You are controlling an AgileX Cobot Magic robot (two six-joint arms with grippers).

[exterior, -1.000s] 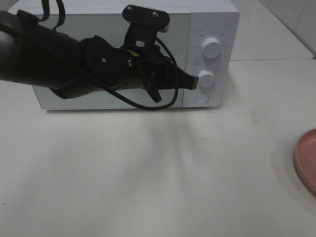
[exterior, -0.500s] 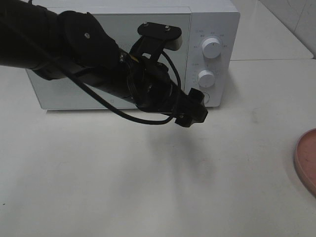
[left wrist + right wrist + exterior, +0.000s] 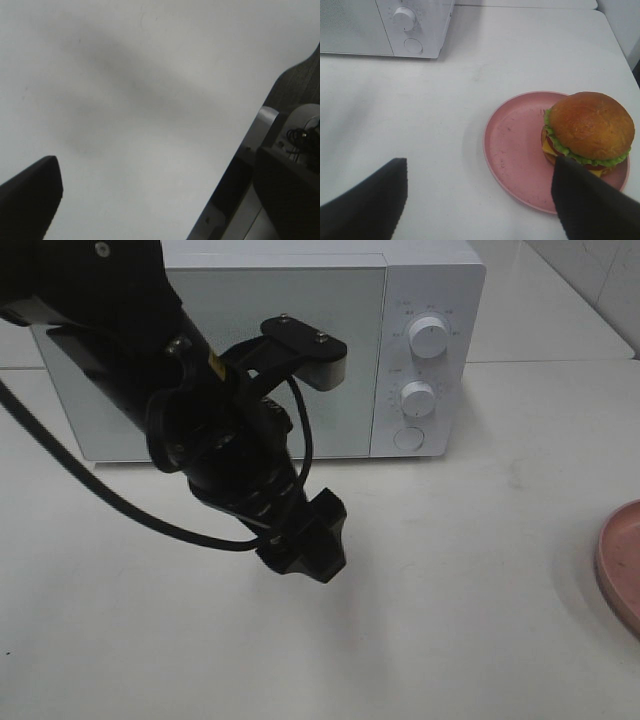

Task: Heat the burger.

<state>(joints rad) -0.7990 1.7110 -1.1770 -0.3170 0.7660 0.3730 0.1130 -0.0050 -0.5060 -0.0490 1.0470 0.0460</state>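
Left gripper (image 3: 305,540) hangs over bare table (image 3: 450,620) in front of the microwave (image 3: 420,300), jaws spread, nothing held. A second ago it sat pinched at the lower dial (image 3: 418,397); now it's off it and lower. Only the right wrist view shows the burger (image 3: 587,132): on the pink plate (image 3: 515,150). Right gripper (image 3: 480,200) is wide apart, empty, held well above the table, back from the plate.

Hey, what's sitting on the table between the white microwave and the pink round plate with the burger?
Nothing: in the right wrist view, only bare white tabletop separates the white microwave from the pink round plate.
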